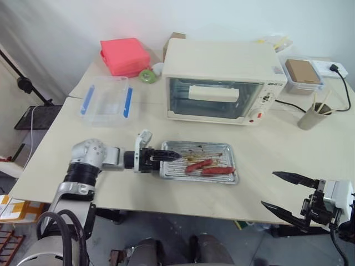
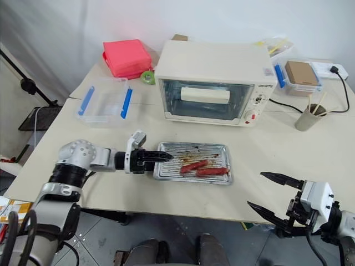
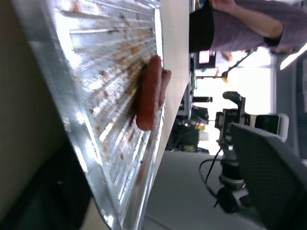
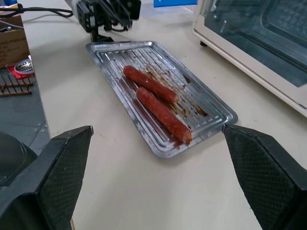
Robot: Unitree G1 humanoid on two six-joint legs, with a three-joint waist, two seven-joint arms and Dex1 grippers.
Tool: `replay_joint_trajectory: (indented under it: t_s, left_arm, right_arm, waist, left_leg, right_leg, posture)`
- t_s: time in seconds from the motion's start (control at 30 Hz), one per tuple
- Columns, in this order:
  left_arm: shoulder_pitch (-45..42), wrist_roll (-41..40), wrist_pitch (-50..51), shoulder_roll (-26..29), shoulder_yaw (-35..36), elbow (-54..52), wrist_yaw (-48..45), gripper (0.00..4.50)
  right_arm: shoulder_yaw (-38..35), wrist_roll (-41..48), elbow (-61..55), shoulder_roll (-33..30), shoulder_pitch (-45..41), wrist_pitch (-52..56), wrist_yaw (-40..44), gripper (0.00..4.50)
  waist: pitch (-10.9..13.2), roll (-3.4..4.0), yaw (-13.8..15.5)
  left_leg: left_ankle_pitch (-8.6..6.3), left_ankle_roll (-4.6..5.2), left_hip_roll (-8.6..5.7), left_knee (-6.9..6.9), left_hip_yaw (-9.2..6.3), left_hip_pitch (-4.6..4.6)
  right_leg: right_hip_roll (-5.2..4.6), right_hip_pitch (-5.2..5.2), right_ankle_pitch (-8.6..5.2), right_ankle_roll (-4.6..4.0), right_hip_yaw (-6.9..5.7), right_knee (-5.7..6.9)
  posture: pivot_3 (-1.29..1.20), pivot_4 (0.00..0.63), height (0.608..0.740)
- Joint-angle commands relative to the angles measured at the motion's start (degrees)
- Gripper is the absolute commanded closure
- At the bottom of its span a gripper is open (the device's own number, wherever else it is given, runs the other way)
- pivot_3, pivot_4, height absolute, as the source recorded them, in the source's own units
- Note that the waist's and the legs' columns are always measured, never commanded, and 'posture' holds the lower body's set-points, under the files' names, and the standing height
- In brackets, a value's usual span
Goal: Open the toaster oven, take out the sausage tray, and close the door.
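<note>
1. The worktop (image 1: 166, 194) is a wide, smooth, pale beige slab.
2. The oven (image 1: 222, 80) stands toward the back of it: a cream-white box with rounded corners, and knobs and a red button on its right panel.
3. The door (image 1: 213, 98) is a clear glass panel with a cream bar handle. It stands shut against the oven front.
4. The tray (image 1: 224, 152) lies flat on the worktop just in front of the oven. It is shallow, rectangular, shiny silver metal with a ribbed floor flecked with brown grease. Two red-brown sausages (image 1: 208, 167) lie side by side in its right half, smooth and cylindrical.
5. A clear plastic box (image 1: 105, 100) with blue clips sits left of the oven. A flat pink container (image 1: 125, 55) sits behind that box.
6. A beige cup (image 1: 312, 116) holding sticks stands right of the oven, with a black cable (image 1: 346, 88) trailing nearby.
7. The left pincer (image 1: 169, 157) lies level at the tray's left rim. Its black fingers reach over that edge. From the head views I cannot tell whether they are spread or clamped on the rim.
8. The right pincer (image 1: 287, 194) hovers over the worktop near its front edge at the right, well apart from the tray. Its textured black fingers are spread wide and hold nothing.
</note>
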Motion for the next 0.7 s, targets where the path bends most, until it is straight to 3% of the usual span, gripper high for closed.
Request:
replay_joint_trajectory:
  t_s: [0.03,0.17,0.43,0.7]
  left_arm:
    - [7.4,4.4,-6.6,7.8,1.3,-10.0,-4.0,0.04]
    - [18.6,12.6,-28.7,18.3,2.6,-20.1,-15.4,0.04]
    - [31.9,27.7,-76.2,19.8,11.2,-20.6,-25.7,0.04]
    - [34.4,29.1,-85.9,17.6,14.5,-21.9,-26.0,0.04]
  right_arm:
    - [0.9,0.0,2.4,-1.3,-3.1,-1.1,1.7,0.00]
    - [2.6,-0.1,5.9,-2.1,-8.3,-0.9,3.1,0.00]
    - [5.4,1.9,7.4,-4.7,-16.0,2.7,6.2,0.00]
    - [8.3,2.3,8.4,-6.1,-21.8,5.0,8.7,0.00]
  waist:
    - [0.0,0.00,-0.8]
    - [0.1,-0.12,-2.4]
    - [0.2,0.00,0.0]
    - [0.2,0.01,-0.3]
  left_leg:
    - [0.03,-0.01,0.00,-0.08,0.00,0.03]
    - [0.06,-0.17,0.04,-0.21,-0.19,0.21]
    - [-0.04,-0.06,-0.15,-0.19,-0.68,-0.32]
    - [-0.06,0.20,-0.19,-0.16,-0.84,-1.14]
  right_leg:
    - [0.00,-0.02,-0.01,-0.01,0.02,0.01]
    - [0.16,-0.06,-0.10,-0.19,0.11,0.12]
    - [-0.23,-0.32,-0.17,-0.33,-0.35,-0.07]
    - [-0.36,-0.92,-0.16,-0.31,-0.70,-0.13]
  posture:
    - [0.00,0.150,0.740]
    - [0.00,0.150,0.740]
    - [0.00,0.150,0.740]
    - [0.00,0.150,0.740]
